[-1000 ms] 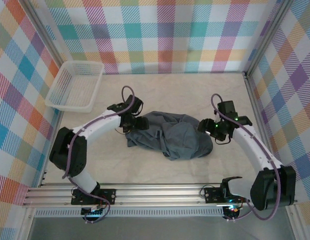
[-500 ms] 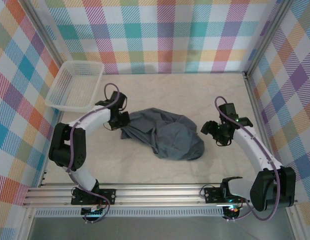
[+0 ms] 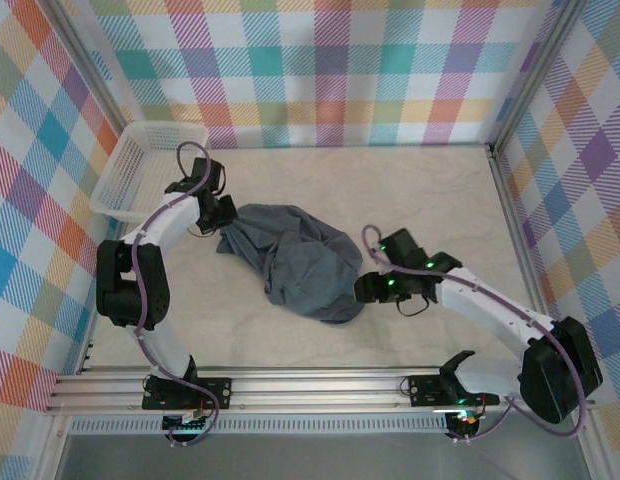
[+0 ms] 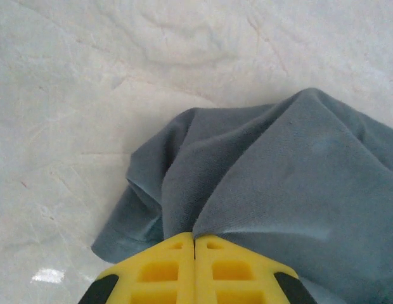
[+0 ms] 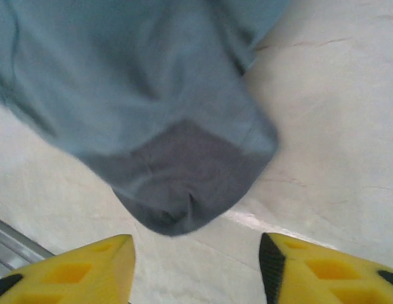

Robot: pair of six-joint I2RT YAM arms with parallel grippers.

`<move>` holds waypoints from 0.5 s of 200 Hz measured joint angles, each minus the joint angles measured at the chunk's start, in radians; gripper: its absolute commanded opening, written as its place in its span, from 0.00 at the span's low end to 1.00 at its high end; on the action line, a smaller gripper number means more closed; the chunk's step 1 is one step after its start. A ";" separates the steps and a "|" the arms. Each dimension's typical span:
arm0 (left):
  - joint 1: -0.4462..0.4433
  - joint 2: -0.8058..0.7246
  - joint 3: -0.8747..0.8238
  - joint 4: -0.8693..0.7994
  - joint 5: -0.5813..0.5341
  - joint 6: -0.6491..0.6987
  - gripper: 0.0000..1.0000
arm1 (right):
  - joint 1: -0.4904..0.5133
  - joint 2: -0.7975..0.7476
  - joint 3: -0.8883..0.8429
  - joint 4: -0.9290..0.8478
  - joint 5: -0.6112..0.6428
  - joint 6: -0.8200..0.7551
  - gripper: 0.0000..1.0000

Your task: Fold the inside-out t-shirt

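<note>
Slate-grey t-shirt (image 3: 295, 262) bunched in creased heap at middle of table (image 3: 440, 190), sleeve hem showing, left gripper (image 4: 194, 240) pinched together on its left edge, right gripper (image 5: 196, 250) spread apart beside its near-right fold

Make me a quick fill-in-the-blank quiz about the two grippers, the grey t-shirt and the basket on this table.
1. The left gripper is ____ (open or shut) on a fold of the t-shirt.
2. The right gripper is ____ (open or shut), facing one end of the t-shirt and holding nothing.
3. The white basket sits at the far ____ corner of the table.

Missing words: shut; open; left.
</note>
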 measured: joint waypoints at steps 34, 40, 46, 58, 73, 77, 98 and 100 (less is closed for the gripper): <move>0.001 0.001 -0.001 0.006 0.037 0.003 0.00 | 0.121 0.147 0.026 -0.046 0.103 0.008 0.51; 0.001 0.001 -0.001 0.005 0.043 0.003 0.00 | 0.134 0.176 0.039 -0.053 0.108 0.008 0.50; 0.001 0.001 -0.002 0.005 0.048 0.004 0.00 | 0.146 0.202 0.055 -0.062 0.113 0.011 0.50; 0.001 0.001 -0.002 0.005 0.060 0.006 0.00 | 0.170 0.249 0.093 -0.074 0.119 0.017 0.44; 0.001 0.001 -0.002 0.005 0.067 0.006 0.00 | 0.202 0.293 0.138 -0.079 0.134 0.021 0.34; 0.001 0.001 -0.003 0.005 0.070 0.006 0.00 | 0.209 0.302 0.150 -0.080 0.141 0.029 0.34; 0.001 0.001 -0.013 0.010 0.071 0.007 0.00 | 0.229 0.327 0.179 -0.082 0.153 0.029 0.37; 0.001 0.001 -0.014 0.010 0.072 0.007 0.00 | 0.230 0.329 0.180 -0.081 0.154 0.029 0.38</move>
